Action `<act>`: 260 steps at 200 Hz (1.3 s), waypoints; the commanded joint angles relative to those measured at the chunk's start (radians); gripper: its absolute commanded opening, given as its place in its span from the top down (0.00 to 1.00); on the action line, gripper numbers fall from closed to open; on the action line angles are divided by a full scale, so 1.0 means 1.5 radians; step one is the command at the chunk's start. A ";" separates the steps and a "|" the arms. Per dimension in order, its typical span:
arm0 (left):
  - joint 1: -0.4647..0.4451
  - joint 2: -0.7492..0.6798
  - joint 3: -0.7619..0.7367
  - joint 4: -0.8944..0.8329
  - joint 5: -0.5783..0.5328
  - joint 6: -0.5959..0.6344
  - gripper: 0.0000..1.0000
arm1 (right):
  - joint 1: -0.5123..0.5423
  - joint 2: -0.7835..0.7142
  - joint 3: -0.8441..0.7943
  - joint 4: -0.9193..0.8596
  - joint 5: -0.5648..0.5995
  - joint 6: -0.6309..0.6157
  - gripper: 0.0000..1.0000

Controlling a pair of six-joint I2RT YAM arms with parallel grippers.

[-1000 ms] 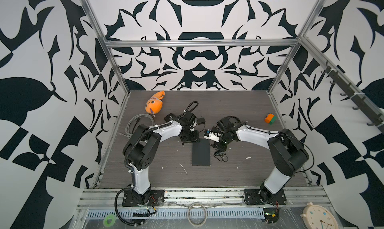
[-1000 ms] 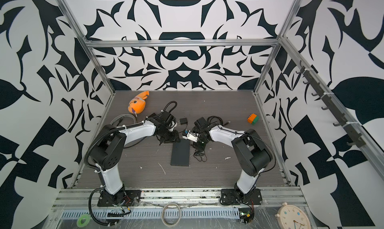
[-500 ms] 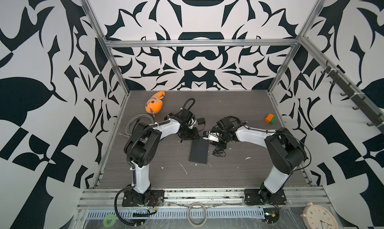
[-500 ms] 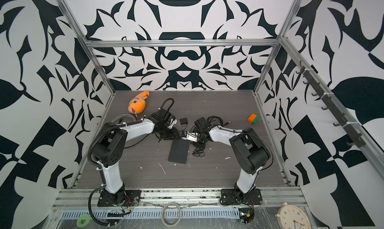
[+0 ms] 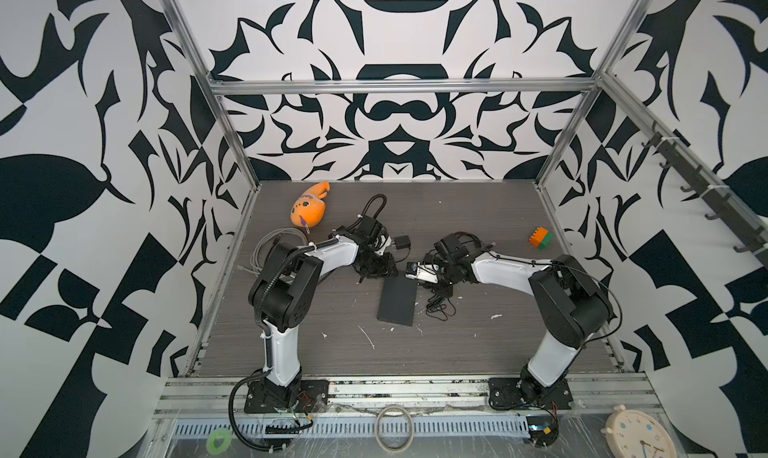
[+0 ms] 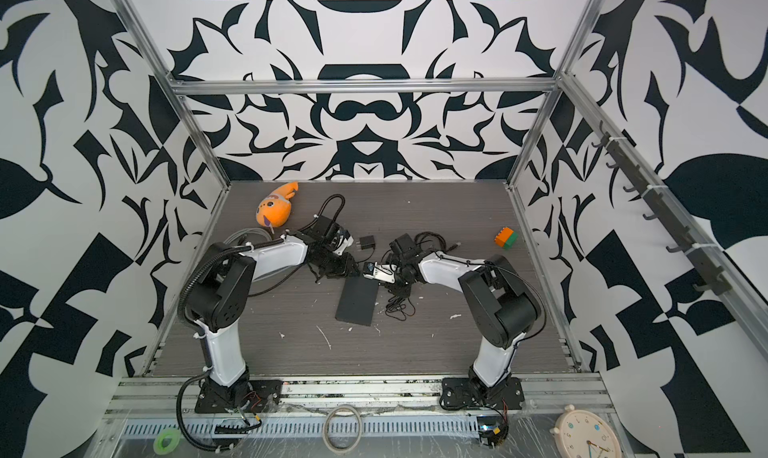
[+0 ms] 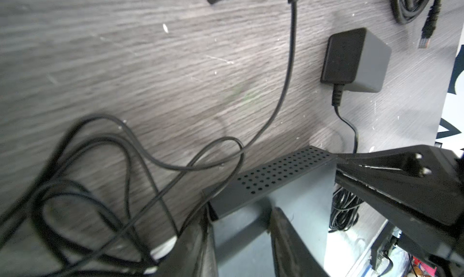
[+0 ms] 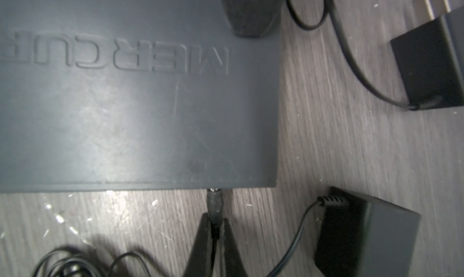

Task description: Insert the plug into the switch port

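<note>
The switch (image 5: 397, 304) is a flat dark box on the wooden floor, seen in both top views (image 6: 357, 306). My left gripper (image 5: 384, 269) holds its far left corner. In the left wrist view one finger (image 7: 288, 243) lies on the switch (image 7: 303, 208) and the other (image 7: 195, 243) hugs the outside of the corner. My right gripper (image 8: 215, 219) is shut on the black barrel plug (image 8: 214, 205). The plug's tip meets the side edge of the switch (image 8: 125, 112) near its far right corner and disappears under the top rim. In a top view the right gripper (image 5: 420, 280) is low beside that corner.
Two black power adapters (image 8: 366, 235) (image 8: 431, 69) lie close to the plug, one seen from the left wrist (image 7: 354, 59). Thin black cable (image 5: 438, 306) is tangled right of the switch. An orange plush fish (image 5: 309, 211), a grey cable coil (image 5: 274, 248) and an orange-green block (image 5: 541, 238) sit farther off.
The switch has turned slightly, its near end swinging left, and it has shifted a little. The right gripper with the plug has moved only a little. Both grips are unchanged.
</note>
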 commanded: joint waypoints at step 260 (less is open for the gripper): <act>-0.013 0.099 0.078 -0.088 0.118 0.087 0.62 | 0.018 -0.059 -0.081 0.308 -0.091 0.093 0.99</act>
